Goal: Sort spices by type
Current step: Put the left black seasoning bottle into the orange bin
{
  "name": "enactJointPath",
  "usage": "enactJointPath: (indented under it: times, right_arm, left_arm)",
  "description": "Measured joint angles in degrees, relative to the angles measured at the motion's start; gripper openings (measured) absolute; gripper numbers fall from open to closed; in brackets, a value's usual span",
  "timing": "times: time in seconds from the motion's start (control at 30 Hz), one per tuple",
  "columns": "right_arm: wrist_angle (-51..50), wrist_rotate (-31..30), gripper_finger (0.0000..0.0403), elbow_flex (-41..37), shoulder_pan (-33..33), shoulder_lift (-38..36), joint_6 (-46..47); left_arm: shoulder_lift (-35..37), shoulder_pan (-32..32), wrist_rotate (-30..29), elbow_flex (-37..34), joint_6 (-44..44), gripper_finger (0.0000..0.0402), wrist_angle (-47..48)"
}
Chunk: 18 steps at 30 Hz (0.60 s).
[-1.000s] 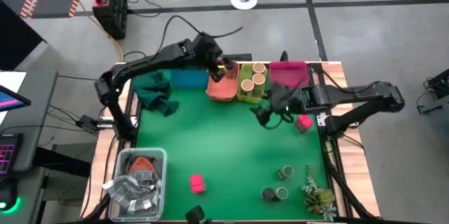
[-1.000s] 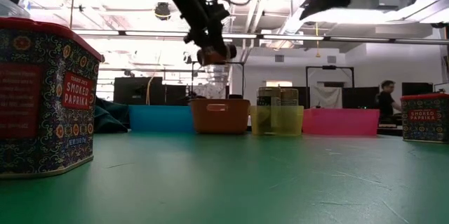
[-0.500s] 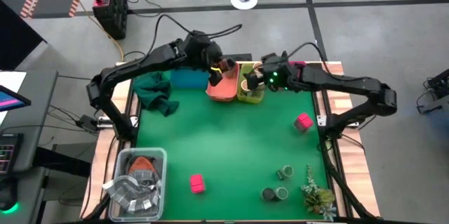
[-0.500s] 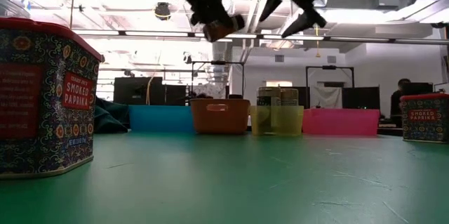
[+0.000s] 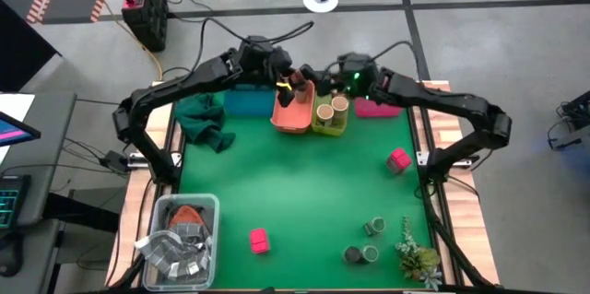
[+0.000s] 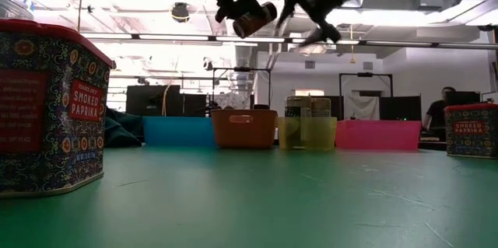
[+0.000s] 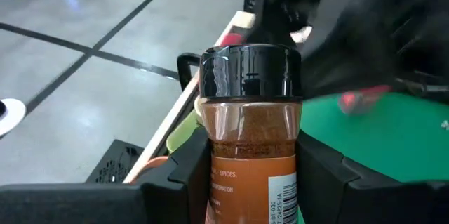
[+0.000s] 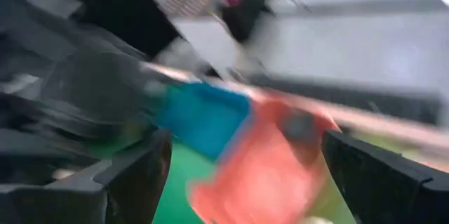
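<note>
My left gripper (image 5: 288, 87) is shut on a dark-lidded jar of brown spice (image 7: 250, 140), held high above the orange tray (image 5: 293, 117); the low view shows the jar (image 6: 254, 20) up in the air. My right gripper (image 5: 323, 80) hovers open close beside it, over the trays, its fingers wide apart (image 8: 245, 182). Two tan-topped cylinders (image 5: 332, 108) stand in the yellow-green tray. Pink boxes (image 5: 398, 159) (image 5: 259, 241) and green-topped jars (image 5: 366, 243) rest on the green mat. My left gripper pinches the jar between its two fingers (image 7: 319, 175) on the clear body just below the black lid (image 7: 250, 73). The jar is lifted clear of the tray. It sits tilted, lid end (image 6: 268, 9) higher and pointing toward the right gripper.
Blue (image 5: 247, 102), orange, yellow-green (image 5: 318, 126) and pink (image 5: 378, 102) trays line the far edge. A green cloth (image 5: 205, 119) lies far left, a clear tub of packets (image 5: 180, 239) near left, a plant sprig (image 5: 417, 255) near right. Paprika tins (image 6: 50, 108) (image 6: 471, 130) flank the low view.
My right gripper has swung from the mat's right middle up and toward the far edge and left, ending beside the left gripper above the trays. My left gripper has risen slightly with the jar and tipped it further over.
</note>
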State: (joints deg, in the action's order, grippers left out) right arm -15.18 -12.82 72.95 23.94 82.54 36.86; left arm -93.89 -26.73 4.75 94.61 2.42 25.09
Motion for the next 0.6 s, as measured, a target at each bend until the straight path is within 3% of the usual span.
enactJointPath:
  times: [0.33, 0.6]
  right_arm:
    - [-4.9, 2.4, 0.0392, 13.4, -0.1, 3.2, -14.5]
    - [-7.5, 4.1, 0.0392, 14.2, 0.3, 2.7, -17.4]
  left_arm:
    - [0.3, -0.1, -0.8, 0.2, -2.0, 0.0154, -5.0]
    - [0.1, 0.1, -0.6, 0.2, -2.9, 0.0160, -3.5]
